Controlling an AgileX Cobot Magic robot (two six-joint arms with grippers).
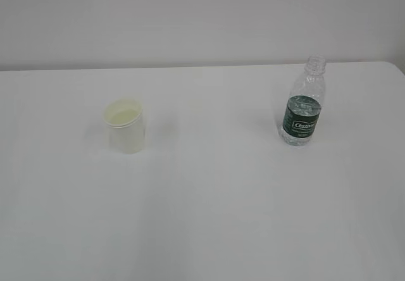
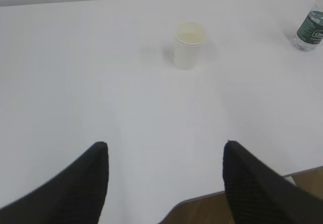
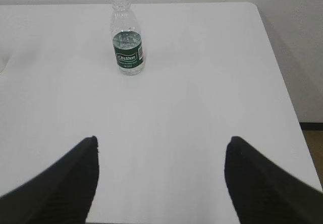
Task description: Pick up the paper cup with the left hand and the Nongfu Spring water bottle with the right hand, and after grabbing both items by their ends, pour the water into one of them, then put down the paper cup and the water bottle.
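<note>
A white surface (image 1: 209, 218) is seen with two things set on it, well apart from each other. The paper cup (image 1: 125, 126) is stood upright on the left part of the surface. Its rolled rim is turned up and its pale cream inside can be seen. The water bottle (image 1: 304, 102) is stood upright on the right part, near the far edge. No cap is on it. A dark green band with white letters is wrapped around its middle. The water (image 1: 297, 135) can be made out low in the clear ribbed wall, but how high it reaches cannot be told.

In the outside view no arm is seen at all.

In the left wrist view, the left pincer (image 2: 165, 156) is held spread wide, with nothing between its two black fingers (image 2: 83, 183). The cup (image 2: 189, 45) is seen far ahead of it, not touched. A bit of the bottle (image 2: 309, 32) is seen at the right edge. The near edge of the surface, with brown floor under it, is seen between the fingers.

In the right wrist view, the right pincer (image 3: 161, 151) is also held spread wide and nothing is pinched. The bottle (image 3: 127, 37) is seen ahead and a little to the left, well apart from the fingers (image 3: 252, 178).
</note>
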